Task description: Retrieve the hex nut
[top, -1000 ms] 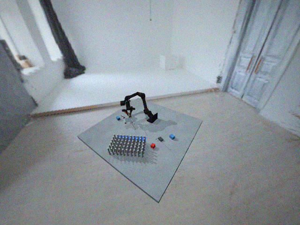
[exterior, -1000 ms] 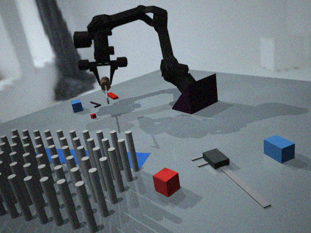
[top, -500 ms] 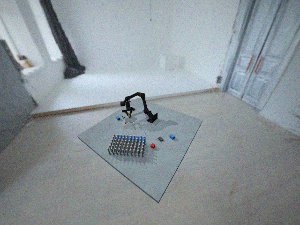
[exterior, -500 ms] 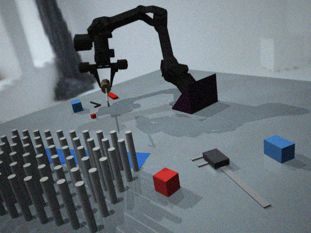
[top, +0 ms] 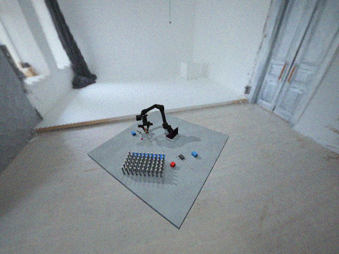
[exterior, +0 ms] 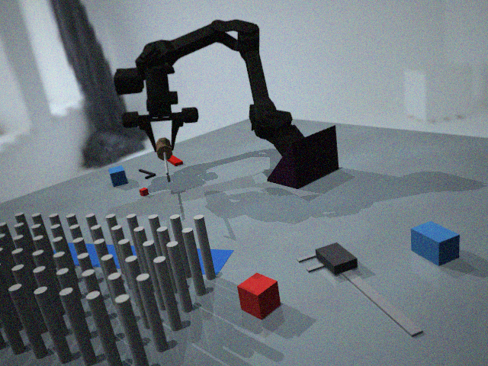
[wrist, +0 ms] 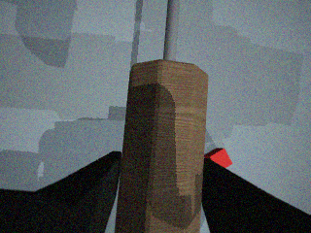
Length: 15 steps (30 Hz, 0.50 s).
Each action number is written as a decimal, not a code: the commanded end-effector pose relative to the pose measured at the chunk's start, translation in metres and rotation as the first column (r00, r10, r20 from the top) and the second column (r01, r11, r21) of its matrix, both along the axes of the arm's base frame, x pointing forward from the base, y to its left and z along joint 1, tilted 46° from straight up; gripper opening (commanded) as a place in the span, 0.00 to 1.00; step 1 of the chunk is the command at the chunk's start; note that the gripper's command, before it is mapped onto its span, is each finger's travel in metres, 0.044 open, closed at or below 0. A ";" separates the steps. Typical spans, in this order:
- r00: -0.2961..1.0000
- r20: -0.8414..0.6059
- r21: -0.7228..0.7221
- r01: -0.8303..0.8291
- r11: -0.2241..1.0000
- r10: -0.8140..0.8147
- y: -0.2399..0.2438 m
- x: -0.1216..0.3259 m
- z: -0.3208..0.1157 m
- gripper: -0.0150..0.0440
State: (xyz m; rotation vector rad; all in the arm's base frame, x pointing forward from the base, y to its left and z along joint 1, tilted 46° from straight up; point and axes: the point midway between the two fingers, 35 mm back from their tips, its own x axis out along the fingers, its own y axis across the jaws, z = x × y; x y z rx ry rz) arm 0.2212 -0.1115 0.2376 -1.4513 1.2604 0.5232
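Note:
My gripper (top: 146,130) (exterior: 163,148) (wrist: 159,163) is shut on the wooden handle (exterior: 164,150) (wrist: 167,112) of a thin metal-shafted tool. The shaft (exterior: 165,163) (wrist: 171,31) points downward in the exterior view, its dark tip above the table, behind the spacer field. The tip's exact shape is unclear. The grey metal spacers (top: 161,174) (exterior: 204,248) stand upright in rows. The blue taped strip (exterior: 218,260) lies along the field's side facing the arm, partly hidden by spacers. The hex nut cannot be made out in any view.
A red block (top: 172,164) (exterior: 258,295) stands beside the field. Beyond it are a dark block with two prongs and a flat bar (top: 181,156) (exterior: 335,258), and a blue block (top: 194,154) (exterior: 435,242). A blue cube (exterior: 118,175), small red cube (exterior: 143,191) and black bent piece (exterior: 147,172) lie near the tool.

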 end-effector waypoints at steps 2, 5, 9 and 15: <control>1.000 0.001 0.007 -0.007 1.000 0.007 -0.001 0.001 -0.004 0.25; 1.000 0.001 0.007 -0.007 1.000 0.007 -0.003 0.001 -0.005 0.25; 1.000 0.001 0.007 -0.007 1.000 0.007 -0.005 0.001 -0.007 0.25; 1.000 0.002 0.006 -0.007 1.000 0.007 -0.008 0.002 -0.009 0.25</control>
